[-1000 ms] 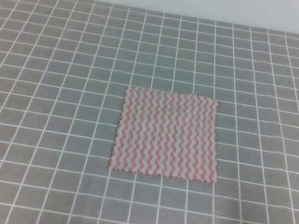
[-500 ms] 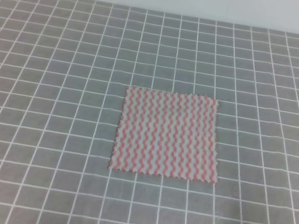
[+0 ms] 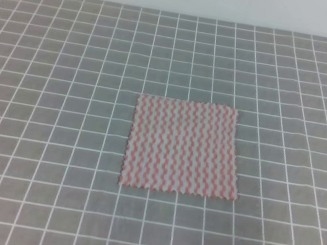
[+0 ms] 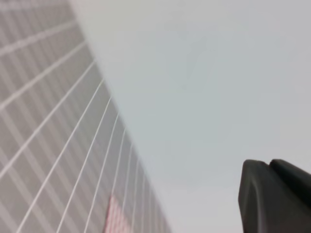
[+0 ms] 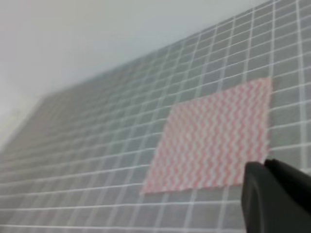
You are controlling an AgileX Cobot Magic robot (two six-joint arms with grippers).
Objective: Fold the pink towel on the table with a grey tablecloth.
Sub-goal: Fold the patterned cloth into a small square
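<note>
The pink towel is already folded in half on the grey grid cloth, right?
Not folded. In the exterior high view the pink towel lies spread flat as one open square on the grey grid cloth, with all four zigzag edges showing. Everything else is right: it is on that cloth.

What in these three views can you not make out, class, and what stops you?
- Left claw: left wrist view, cut off by the frame corner; open or shut unclear.
- Right claw: right wrist view, same.
- Both arms: outside the high view.
- Towel: left wrist view, only a blurred sliver, cut by the bottom edge; whole in the high view.
</note>
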